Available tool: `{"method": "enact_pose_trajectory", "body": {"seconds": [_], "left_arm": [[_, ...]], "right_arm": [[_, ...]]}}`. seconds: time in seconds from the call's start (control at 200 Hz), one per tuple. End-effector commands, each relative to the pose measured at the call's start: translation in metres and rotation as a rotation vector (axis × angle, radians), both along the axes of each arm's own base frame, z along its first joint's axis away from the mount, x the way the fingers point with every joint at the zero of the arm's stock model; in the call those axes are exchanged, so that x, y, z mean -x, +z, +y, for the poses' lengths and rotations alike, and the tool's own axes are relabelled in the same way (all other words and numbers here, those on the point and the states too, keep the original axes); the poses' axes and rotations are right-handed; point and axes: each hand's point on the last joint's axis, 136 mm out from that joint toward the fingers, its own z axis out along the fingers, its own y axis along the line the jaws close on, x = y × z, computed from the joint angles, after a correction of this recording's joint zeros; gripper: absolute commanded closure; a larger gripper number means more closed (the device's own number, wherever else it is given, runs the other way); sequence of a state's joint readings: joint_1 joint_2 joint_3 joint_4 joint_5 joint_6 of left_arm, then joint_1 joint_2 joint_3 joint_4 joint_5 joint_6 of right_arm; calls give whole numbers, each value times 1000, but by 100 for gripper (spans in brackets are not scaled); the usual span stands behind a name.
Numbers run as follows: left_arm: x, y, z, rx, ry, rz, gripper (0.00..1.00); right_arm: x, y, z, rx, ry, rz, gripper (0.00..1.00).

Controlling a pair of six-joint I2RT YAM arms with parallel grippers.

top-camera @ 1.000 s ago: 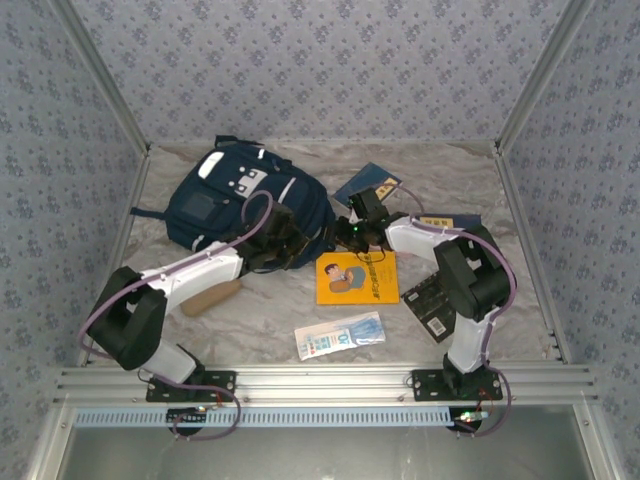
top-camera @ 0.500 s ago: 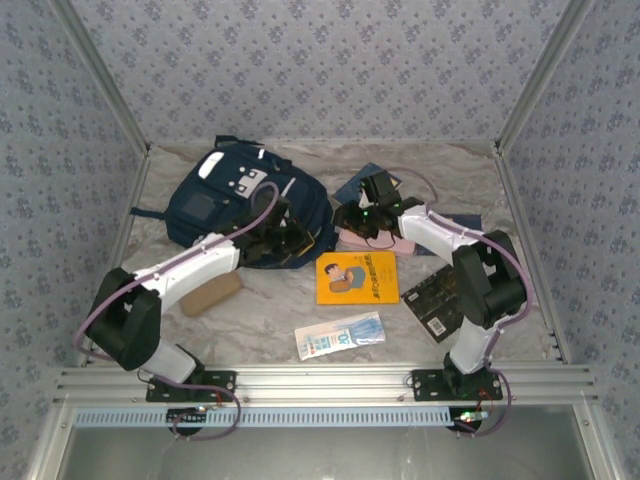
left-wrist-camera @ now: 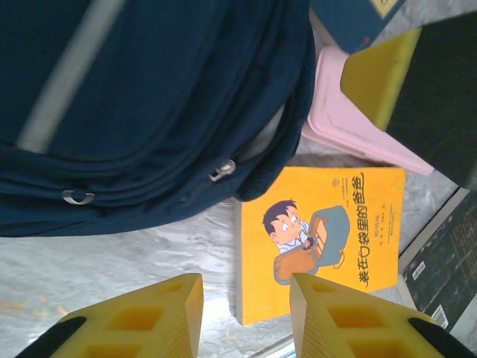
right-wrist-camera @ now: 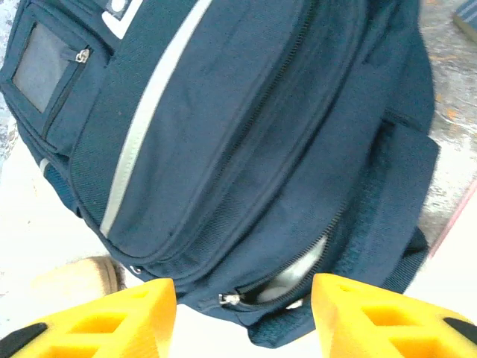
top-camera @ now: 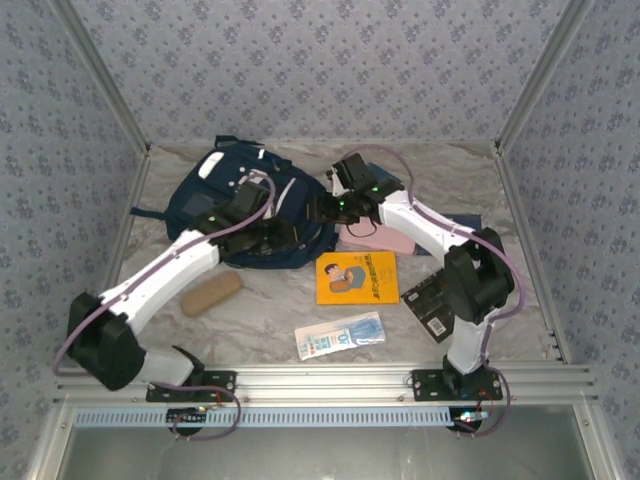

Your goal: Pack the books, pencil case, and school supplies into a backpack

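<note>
Left arm [top-camera: 170, 270]: stretched out long toward the backpack [top-camera: 215, 205].
Left fingers [left-wrist-camera: 141, 317]: spread apart, holding nothing, near the orange book [left-wrist-camera: 328, 231].
Right arm [top-camera: 470, 280]: bent high, reaching to the left.
Right fingers [right-wrist-camera: 112, 321]: spread apart, empty, over the backpack's zip.
Packet [top-camera: 340, 335]: flat on the worktop [top-camera: 260, 320], near the front.
Backpack: lying at the back left, zip open a bit, something pale inside, can't tell what.
</note>
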State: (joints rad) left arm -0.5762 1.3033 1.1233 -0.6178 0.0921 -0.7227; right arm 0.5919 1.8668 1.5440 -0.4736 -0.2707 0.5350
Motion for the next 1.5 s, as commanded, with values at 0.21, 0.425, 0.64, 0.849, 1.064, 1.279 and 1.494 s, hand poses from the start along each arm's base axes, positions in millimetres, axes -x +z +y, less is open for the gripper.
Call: {"method": "enact_pose_trajectory", "body": {"seconds": [0.21,0.425,0.64,0.849,1.064,1.279,1.494], "left_arm": [[12,8,55,36,97,-44,61],[12,-1,48,87,85,-47,60],[14,-18,42,101,65,-15,60],[16,-25,42,99,57,-10,61],[17,-23,43,64,15,-18,60],[23,-17,37,-8,-96,-38,55],[26,-18,18,-135,-226,-85,57]], "right_arm": [[-12,-38,20,207,-44,164,59],[-22,-47,57,-35,-114,266,57],[-37,-62,75,-117,-152,303,60],[-46,-75,76,-123,-193,314,61],[-56,-57,88,-228,-213,295,100],[-54,-11,90,-323,-241,289,100],[-51,33,97,-426,-266,309,100]]}}
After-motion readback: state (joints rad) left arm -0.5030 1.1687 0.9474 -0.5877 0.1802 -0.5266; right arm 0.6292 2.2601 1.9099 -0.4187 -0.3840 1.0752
